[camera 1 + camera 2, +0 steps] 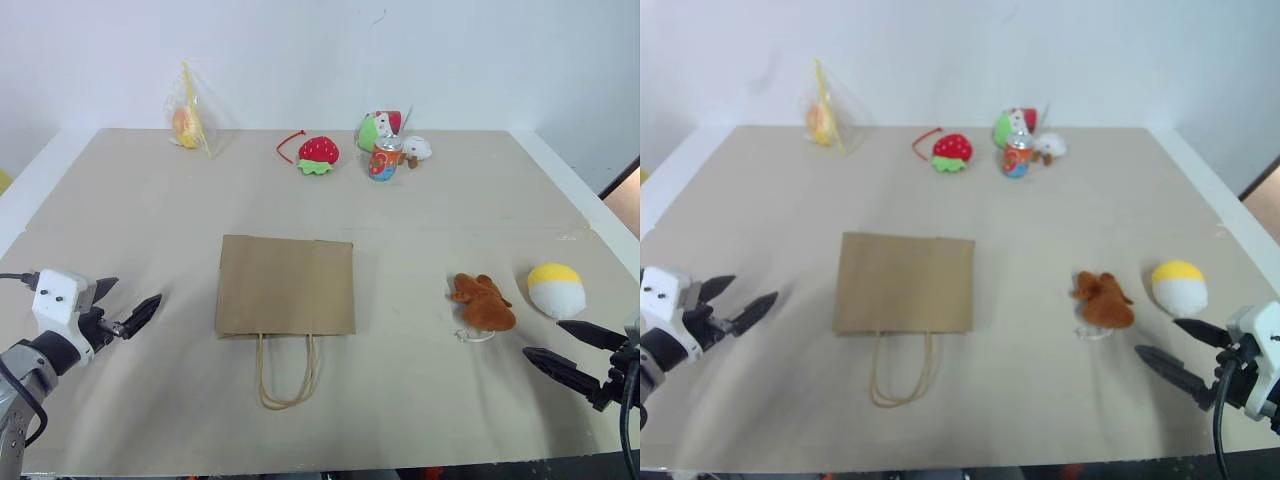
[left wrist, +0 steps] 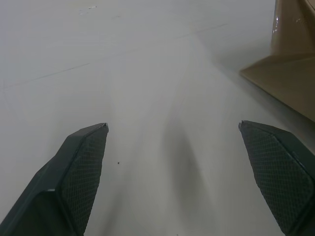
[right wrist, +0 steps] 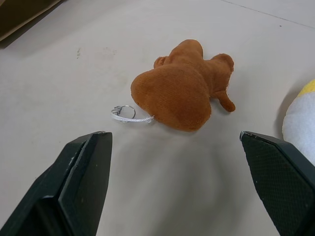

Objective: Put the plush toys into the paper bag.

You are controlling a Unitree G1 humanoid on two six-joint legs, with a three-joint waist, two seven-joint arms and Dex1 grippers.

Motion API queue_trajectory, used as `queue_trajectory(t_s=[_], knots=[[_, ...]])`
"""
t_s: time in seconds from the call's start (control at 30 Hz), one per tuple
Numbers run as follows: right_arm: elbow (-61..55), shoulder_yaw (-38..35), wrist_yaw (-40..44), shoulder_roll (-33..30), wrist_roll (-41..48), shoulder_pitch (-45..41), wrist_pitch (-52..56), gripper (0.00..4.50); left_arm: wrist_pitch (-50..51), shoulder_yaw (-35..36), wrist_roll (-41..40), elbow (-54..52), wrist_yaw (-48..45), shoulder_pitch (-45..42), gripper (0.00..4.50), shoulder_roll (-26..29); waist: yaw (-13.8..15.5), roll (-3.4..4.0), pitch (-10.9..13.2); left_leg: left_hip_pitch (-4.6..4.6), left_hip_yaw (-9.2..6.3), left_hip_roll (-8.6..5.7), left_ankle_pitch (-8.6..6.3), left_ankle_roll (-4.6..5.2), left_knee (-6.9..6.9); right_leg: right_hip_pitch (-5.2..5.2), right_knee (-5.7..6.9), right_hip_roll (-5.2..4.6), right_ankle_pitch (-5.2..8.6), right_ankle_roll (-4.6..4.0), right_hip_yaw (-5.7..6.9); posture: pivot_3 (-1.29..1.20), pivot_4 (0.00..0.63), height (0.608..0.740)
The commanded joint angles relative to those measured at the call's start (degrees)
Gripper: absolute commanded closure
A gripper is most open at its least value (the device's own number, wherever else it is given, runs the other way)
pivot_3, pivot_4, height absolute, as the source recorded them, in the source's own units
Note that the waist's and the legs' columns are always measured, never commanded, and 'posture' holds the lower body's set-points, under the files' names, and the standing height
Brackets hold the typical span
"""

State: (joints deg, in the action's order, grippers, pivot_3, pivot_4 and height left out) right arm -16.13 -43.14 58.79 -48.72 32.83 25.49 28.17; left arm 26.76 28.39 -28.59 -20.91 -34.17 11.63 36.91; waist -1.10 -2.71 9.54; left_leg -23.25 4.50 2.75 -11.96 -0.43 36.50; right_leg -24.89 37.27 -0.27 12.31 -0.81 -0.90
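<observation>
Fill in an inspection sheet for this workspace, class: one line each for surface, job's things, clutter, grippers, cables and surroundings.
Surface: beige table, with a crease line at the right edge.
Job's things: brown paper bag lies flat at centre, handles toward the robot; orange-brown plush animal and white egg-shaped plush with a yellow top lie apart at the right, both outside the bag.
Clutter: along the far edge, clear plastic bag with yellow trim, strawberry plush, drink can, green-and-white toy, small white toy.
Grippers: left gripper open, empty; right gripper open, empty, near the plush animal.
Cables: black cable by the left wrist.
Surroundings: white wall.
</observation>
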Motion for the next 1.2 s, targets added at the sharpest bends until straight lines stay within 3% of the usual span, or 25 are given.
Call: queue_trajectory(t_s=[0.03, 0.4, 0.53, 0.67, 0.87, 1.03, 1.2], knots=[[-0.7, -1.6, 0.5, -0.2, 0.3, 0.1, -0.7, 0.00, -1.8, 1.0, 1.2, 0.4, -0.6, -1.1, 0.10, 1.5, 0.0, 0.00, 0.0, 0.00, 0.00, 0.00, 0.00, 0.00, -0.01, 0.00, 0.00, 0.00, 0.00, 0.00, 0.00, 0.00, 0.150, 0.740], [-0.3, 1.2, 0.4, 0.2, -0.1, -1.6, -2.4, 0.00, -5.2, -1.5, 2.7, 2.8, -3.8, -3.5, 0.10, 2.4, 0.0, 0.00, 0.0, 0.00, 0.02, 0.00, 0.00, -0.01, -0.02, -0.01, 0.00, 0.01, 0.00, 0.00, -0.01, 0.00, 0.150, 0.740], [-0.1, 4.5, 0.7, -0.8, 2.2, -8.5, -2.8, 0.00, -8.1, -3.5, 4.9, 2.4, -5.9, -4.3, 0.10, 3.9, 0.0, 0.00, 0.0, -0.01, -0.02, 0.01, 0.00, -0.01, -0.02, -0.01, 0.00, 0.02, 0.00, 0.00, 0.01, 0.00, 0.150, 0.740], [-2.8, 19.4, 3.4, -0.6, 6.6, -27.0, -0.1, 0.00, -12.7, -8.0, 7.7, 0.7, -9.4, -7.8, 0.10, 6.0, -0.3, -0.03, 0.0, 0.05, 0.03, 0.02, 0.01, 0.02, 0.02, -0.01, 0.00, 0.06, 0.00, -0.01, -0.06, 0.00, 0.150, 0.740], [-2.8, 42.8, 9.6, 9.0, 4.6, -48.2, 1.5, 0.00, -17.7, -15.2, 8.5, -4.3, -15.5, -12.4, 0.10, 7.9, -0.3, -0.05, 0.0, 0.07, 0.00, 0.12, 0.09, 0.12, 0.04, -0.02, 0.01, 0.28, -0.10, -0.08, -0.09, 0.00, 0.150, 0.740], [0.1, 51.5, 9.6, 15.2, 1.9, -57.0, 2.0, 0.00, -21.3, -20.0, 9.4, -9.9, -19.7, -8.6, 0.10, 8.4, 0.1, -0.01, 0.0, -0.09, -0.01, 0.24, 0.02, -0.02, 0.00, -0.15, 0.07, 0.56, -0.37, 0.06, -0.08, 0.00, 0.150, 0.740], [0.2, 53.3, 8.9, 16.5, 1.4, -59.1, 2.9, 0.00, -27.4, -22.8, 12.3, -9.3, -23.3, -5.1, 0.10, 9.0, -0.1, -0.03, 0.0, -0.27, 0.06, 0.20, -0.40, -0.05, 0.03, -0.27, 0.08, 0.32, 0.02, 0.13, -0.20, 0.00, 0.150, 0.740]])
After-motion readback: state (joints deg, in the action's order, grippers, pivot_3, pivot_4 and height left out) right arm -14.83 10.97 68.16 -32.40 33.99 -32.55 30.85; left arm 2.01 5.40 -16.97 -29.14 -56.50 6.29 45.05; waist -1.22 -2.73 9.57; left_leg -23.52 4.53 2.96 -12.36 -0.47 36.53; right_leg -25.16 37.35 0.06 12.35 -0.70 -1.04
